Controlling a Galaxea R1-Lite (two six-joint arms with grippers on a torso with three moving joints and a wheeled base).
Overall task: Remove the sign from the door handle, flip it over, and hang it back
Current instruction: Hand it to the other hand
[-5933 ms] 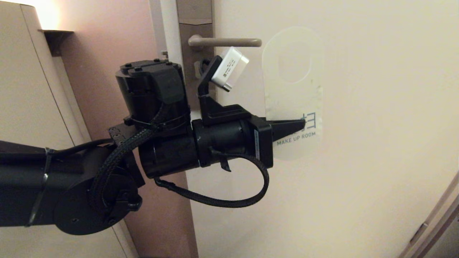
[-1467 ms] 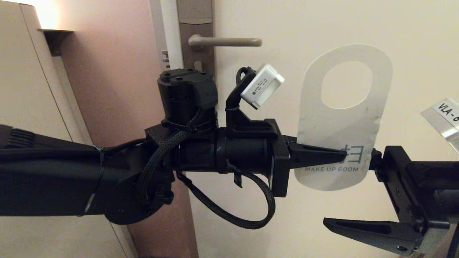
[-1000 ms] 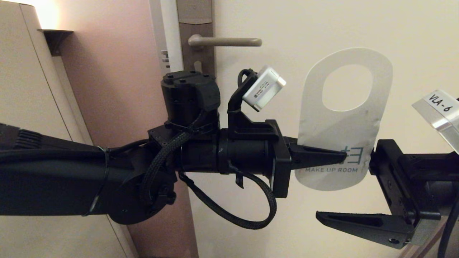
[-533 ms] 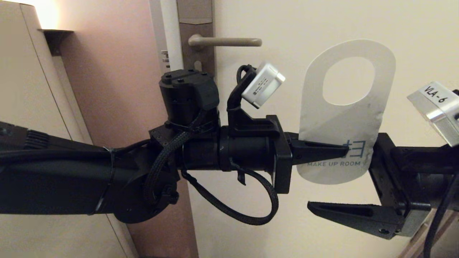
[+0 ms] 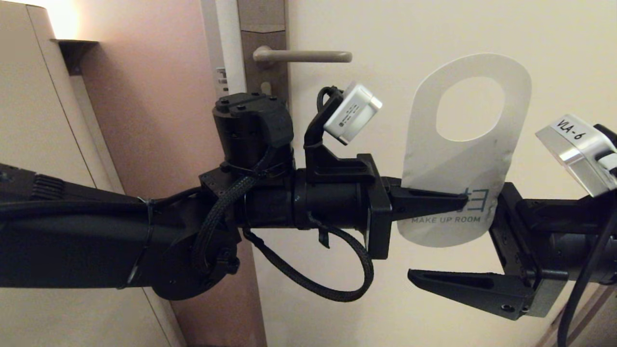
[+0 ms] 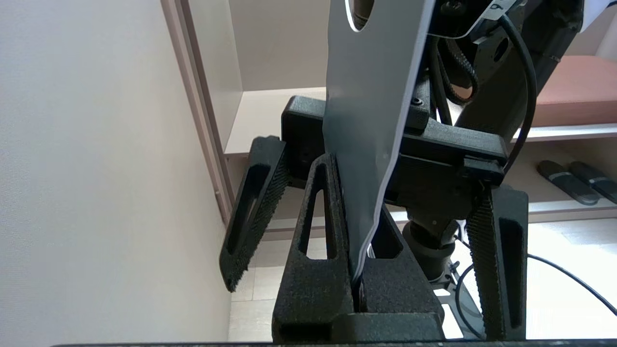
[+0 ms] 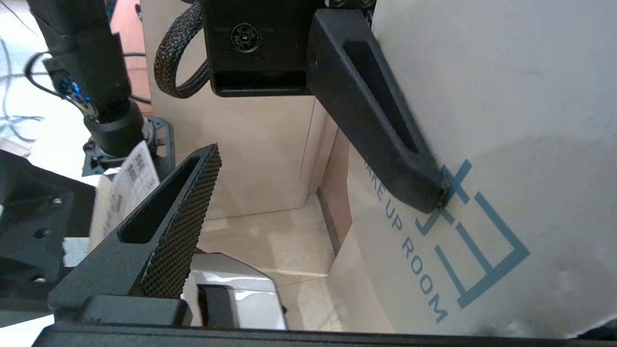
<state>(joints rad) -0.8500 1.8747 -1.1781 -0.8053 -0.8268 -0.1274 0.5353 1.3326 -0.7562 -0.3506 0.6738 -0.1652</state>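
The sign hangs in the air right of and below the door handle, upright, oval hole on top, its white "MAKE UP ROOM" side towards me. My left gripper comes in level from the left and is shut on the sign's lower part; the card sits clamped between its fingers. My right gripper reaches in from the right, open. Its front finger lies below the sign, apart from it; the other is hidden behind the card. The right wrist view shows the sign's printed face close by.
The cream door fills the background, with the brown backplate at its left edge and a pink wall beyond. A beige cabinet stands at far left. Shelving shows past the sign in the left wrist view.
My left gripper carried the sign from beside the handle out to the right and nearer. Over the last second the right gripper slid left, its open fingers now straddling the sign's lower end.
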